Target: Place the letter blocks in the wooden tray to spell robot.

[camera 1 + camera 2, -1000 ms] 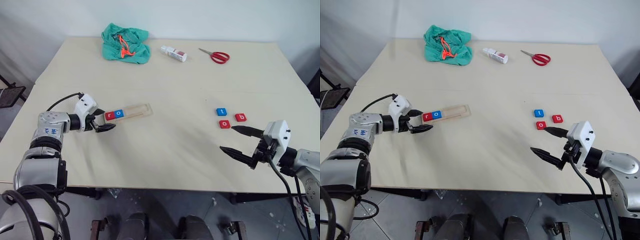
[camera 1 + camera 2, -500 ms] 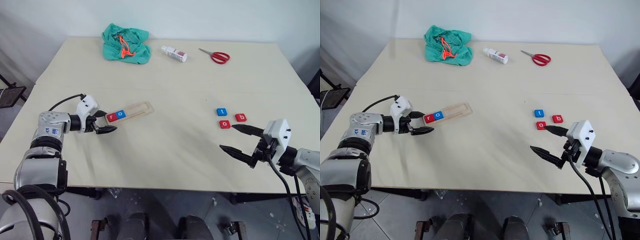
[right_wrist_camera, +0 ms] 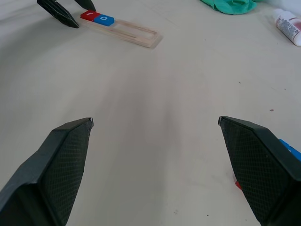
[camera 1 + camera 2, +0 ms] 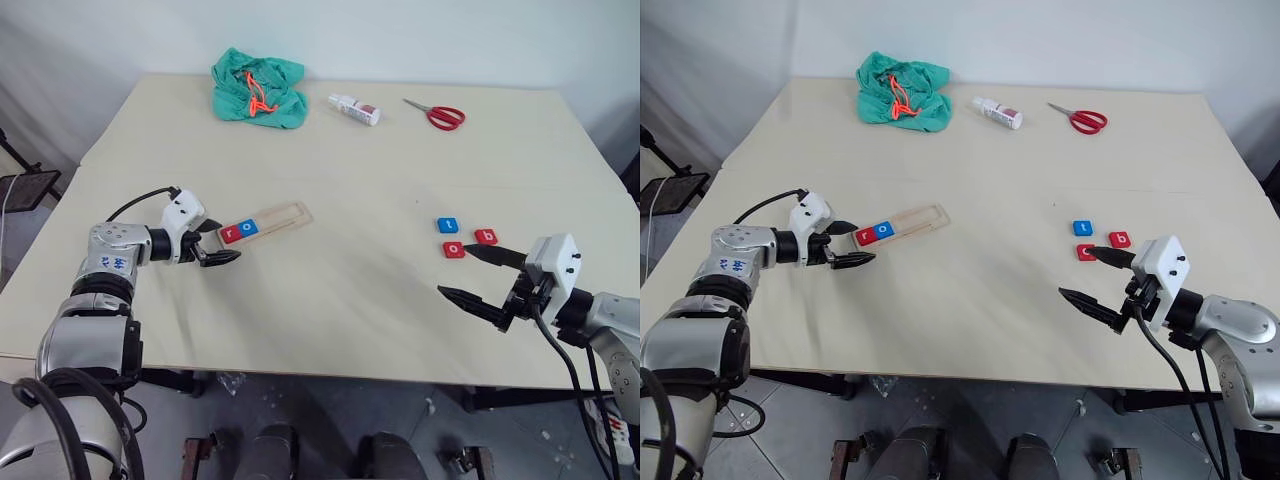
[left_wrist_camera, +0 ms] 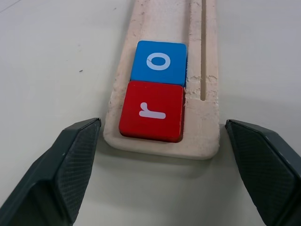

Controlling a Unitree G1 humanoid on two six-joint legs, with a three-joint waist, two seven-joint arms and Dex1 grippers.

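Note:
The wooden tray [image 4: 287, 212] lies left of the table's middle. A red r block [image 5: 151, 111] sits at its near end and a blue o block [image 5: 159, 62] right behind it. My left gripper [image 4: 220, 244] is open, one finger on each side of that tray end, with thin gaps to the wood. On the right lie a blue t block [image 4: 447, 225], a red b block [image 4: 486, 237] and a red o block [image 4: 454, 250]. My right gripper [image 4: 455, 269] is open and empty just in front of them, its upper fingertip close to the red o block.
At the table's far side lie a crumpled green cloth [image 4: 258, 85] with an orange cord, a small white bottle [image 4: 356, 108] and red scissors [image 4: 440, 115]. Bare tabletop stretches between the tray and the loose blocks.

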